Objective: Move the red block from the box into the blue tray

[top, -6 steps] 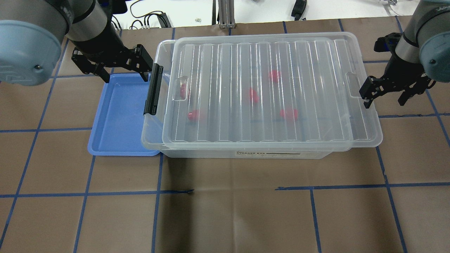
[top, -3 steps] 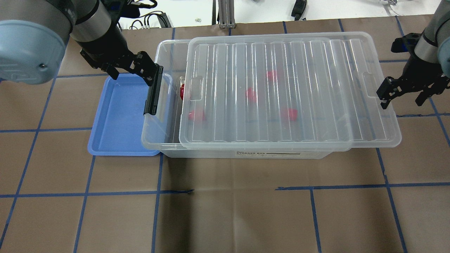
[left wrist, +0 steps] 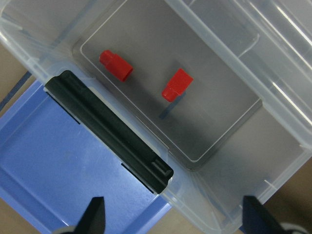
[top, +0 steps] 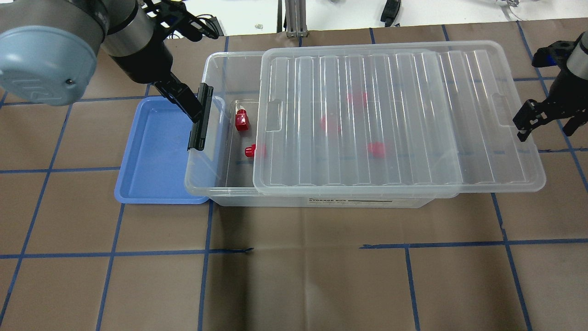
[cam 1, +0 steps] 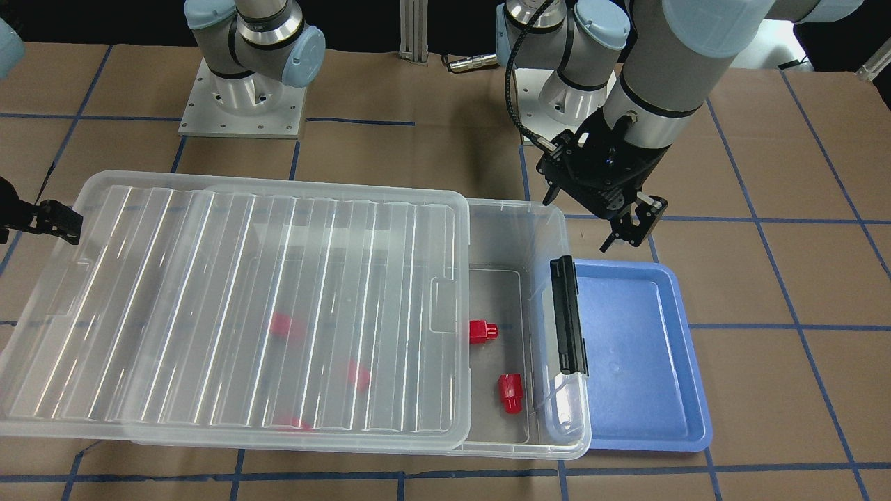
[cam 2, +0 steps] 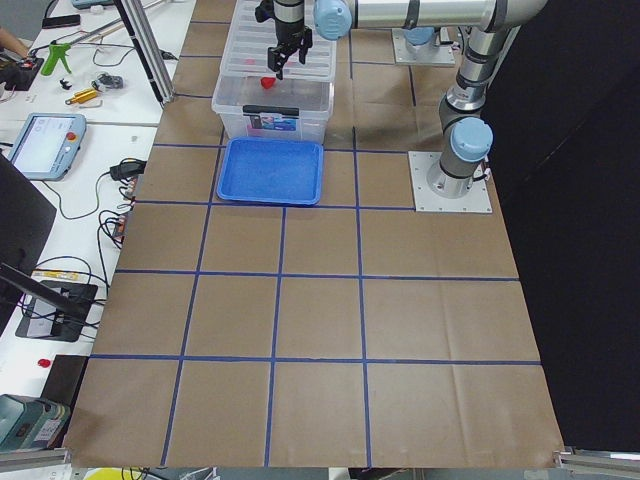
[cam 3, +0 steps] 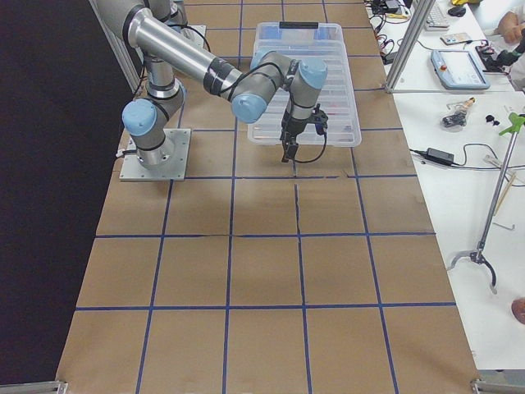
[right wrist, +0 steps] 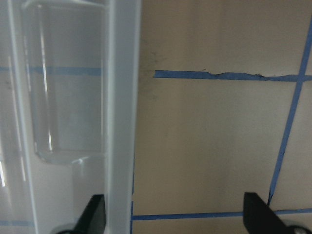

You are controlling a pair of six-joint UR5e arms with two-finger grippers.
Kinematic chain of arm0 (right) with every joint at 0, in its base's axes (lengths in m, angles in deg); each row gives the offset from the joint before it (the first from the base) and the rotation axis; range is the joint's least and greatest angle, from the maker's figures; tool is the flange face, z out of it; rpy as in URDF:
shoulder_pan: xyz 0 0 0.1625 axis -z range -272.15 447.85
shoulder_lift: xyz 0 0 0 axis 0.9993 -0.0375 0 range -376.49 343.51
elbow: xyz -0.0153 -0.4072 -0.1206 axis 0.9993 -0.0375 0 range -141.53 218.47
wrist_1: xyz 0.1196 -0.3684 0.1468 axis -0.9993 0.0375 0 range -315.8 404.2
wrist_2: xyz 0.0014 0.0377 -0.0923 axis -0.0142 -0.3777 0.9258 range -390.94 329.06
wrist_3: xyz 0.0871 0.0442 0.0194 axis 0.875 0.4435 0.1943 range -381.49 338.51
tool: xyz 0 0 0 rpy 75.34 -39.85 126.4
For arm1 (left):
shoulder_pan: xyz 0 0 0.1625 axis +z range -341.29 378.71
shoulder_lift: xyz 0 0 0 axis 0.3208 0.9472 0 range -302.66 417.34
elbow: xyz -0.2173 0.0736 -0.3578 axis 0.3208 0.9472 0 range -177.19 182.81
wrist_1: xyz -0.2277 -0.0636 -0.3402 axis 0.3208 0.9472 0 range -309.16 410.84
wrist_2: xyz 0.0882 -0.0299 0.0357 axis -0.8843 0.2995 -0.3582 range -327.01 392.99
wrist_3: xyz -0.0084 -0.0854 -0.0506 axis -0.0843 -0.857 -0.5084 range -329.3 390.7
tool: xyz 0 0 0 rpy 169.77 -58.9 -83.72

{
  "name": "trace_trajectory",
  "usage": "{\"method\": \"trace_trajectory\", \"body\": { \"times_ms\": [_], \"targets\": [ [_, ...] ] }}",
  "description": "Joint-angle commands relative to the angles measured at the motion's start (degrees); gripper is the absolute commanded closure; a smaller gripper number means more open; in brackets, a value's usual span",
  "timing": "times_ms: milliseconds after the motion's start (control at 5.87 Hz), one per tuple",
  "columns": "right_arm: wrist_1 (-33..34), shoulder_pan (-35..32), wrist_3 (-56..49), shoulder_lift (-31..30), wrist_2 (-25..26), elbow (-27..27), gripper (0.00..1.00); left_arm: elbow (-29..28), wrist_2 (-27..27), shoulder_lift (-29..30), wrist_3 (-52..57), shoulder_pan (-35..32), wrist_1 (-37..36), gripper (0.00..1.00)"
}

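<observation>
The clear box (top: 198, 177) has its ribbed lid (top: 395, 119) slid partly off toward my right. Two red blocks (top: 241, 120) (top: 250, 151) lie uncovered at the latch end and show in the left wrist view (left wrist: 116, 65) (left wrist: 177, 85). Others blur under the lid (top: 377, 149). The empty blue tray (top: 151, 151) touches the box beside the black latch (top: 200, 117). My left gripper (top: 188, 103) is open and empty above the latch's far end. My right gripper (top: 546, 122) is open, with the lid's end rim (right wrist: 122, 97) between its fingers, close to one of them.
The table is brown paper with blue tape lines (top: 294, 250). Both arm bases (cam 1: 243, 104) stand behind the box. Outside the table are cables (top: 197, 25) and benches with tools (cam 2: 60, 90).
The lid has slid further to my right along with my right gripper, uncovering two red blocks. My left gripper has turned and moved over the box's latch end.
</observation>
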Motion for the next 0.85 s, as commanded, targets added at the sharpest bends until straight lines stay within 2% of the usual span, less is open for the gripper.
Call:
{"method": "trace_trajectory", "body": {
  "times_ms": [0,511,682],
  "targets": [
    [0.66,3.27,-4.12,0.01,0.61,-0.4,0.0,-0.18,-0.38,2.59,12.94,-1.38,-0.49,0.02],
    [1.18,7.14,-7.22,0.01,1.14,-0.58,0.0,0.35,-0.39,8.91,20.74,-7.43,-9.95,0.02],
    [1.1,7.14,-7.13,-0.43,1.4,-1.53,0.0,0.43,-0.3,10.75,23.61,-7.45,-10.94,0.02]
  ]
}}
